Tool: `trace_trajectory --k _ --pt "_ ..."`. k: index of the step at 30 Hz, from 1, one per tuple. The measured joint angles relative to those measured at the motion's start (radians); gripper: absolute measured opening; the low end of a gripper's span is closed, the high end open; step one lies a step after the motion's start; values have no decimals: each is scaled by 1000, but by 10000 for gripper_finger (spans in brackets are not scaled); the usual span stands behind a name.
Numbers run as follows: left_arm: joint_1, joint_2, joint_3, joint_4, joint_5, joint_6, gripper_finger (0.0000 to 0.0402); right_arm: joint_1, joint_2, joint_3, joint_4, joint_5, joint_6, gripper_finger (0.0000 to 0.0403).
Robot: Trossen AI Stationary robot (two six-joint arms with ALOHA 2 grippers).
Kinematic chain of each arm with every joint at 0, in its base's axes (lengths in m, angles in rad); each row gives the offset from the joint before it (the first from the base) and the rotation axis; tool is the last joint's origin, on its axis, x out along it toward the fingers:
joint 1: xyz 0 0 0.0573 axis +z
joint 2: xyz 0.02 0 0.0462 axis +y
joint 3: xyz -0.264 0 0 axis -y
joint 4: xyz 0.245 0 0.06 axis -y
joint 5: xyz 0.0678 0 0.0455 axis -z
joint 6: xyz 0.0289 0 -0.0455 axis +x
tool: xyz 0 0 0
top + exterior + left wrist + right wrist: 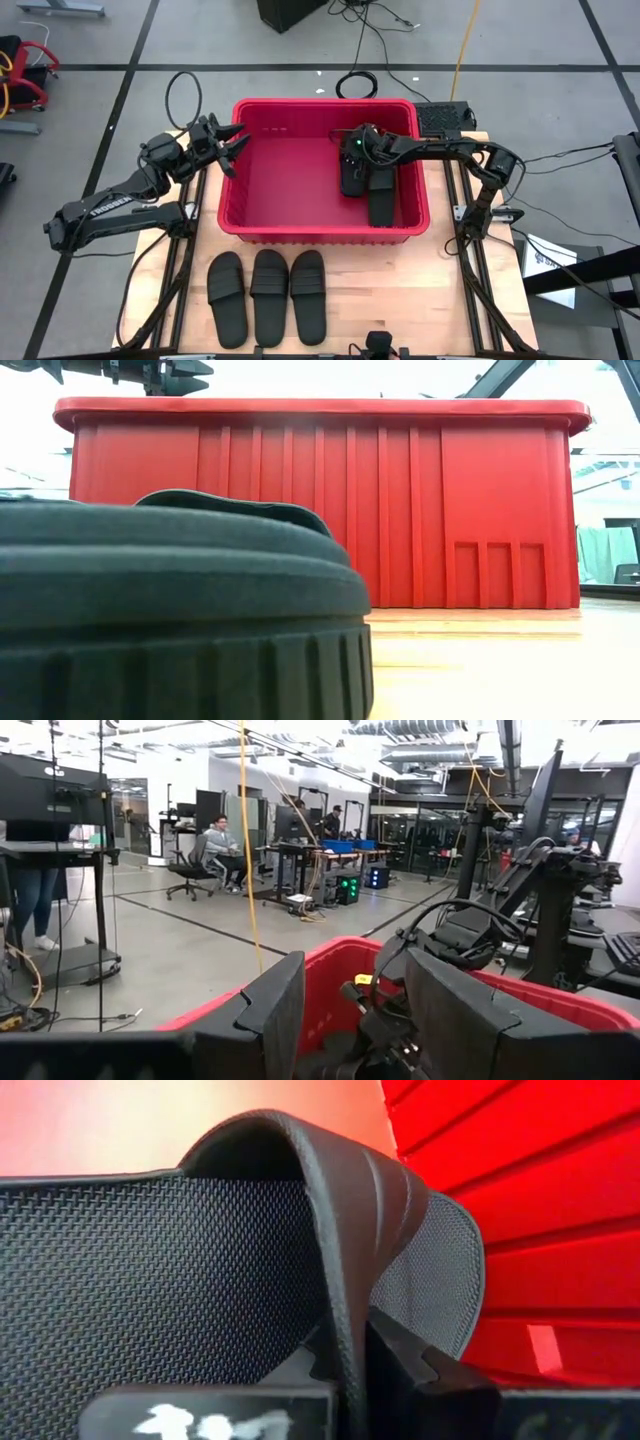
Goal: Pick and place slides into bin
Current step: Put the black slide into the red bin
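- Right end effector (352,150) inside the bin (240,205), pinching a slide's strap (345,1230) — its wrist view shows that.
- Left end effector (232,143) spread at the bin's 9 o'clock rim.
- Three slides (268,296) on the desk (440,300) at 6 o'clock.

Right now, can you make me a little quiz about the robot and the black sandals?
1. How many slides lie on the table in front of the bin?
2. True or false: the left claw is holding a slide.
3. Which claw reaches into the bin: A) left, B) right, C) neither?

Key
1. Three, side by side.
2. False; it is open and empty above the bin's left rim.
3. B; it grips a slide's strap.
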Motion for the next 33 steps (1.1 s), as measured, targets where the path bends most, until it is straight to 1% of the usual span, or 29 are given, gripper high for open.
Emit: trace_trajectory --k 12,18,33 --pt "0 0 0 1 0 -20 179 -5 0 -27 47 -3 6 16" --pt "0 0 0 2 21 -29 179 -11 0 -28 52 -9 -1 20" --pt "0 0 0 -1 22 -30 179 -4 0 -29 72 0 -12 112"
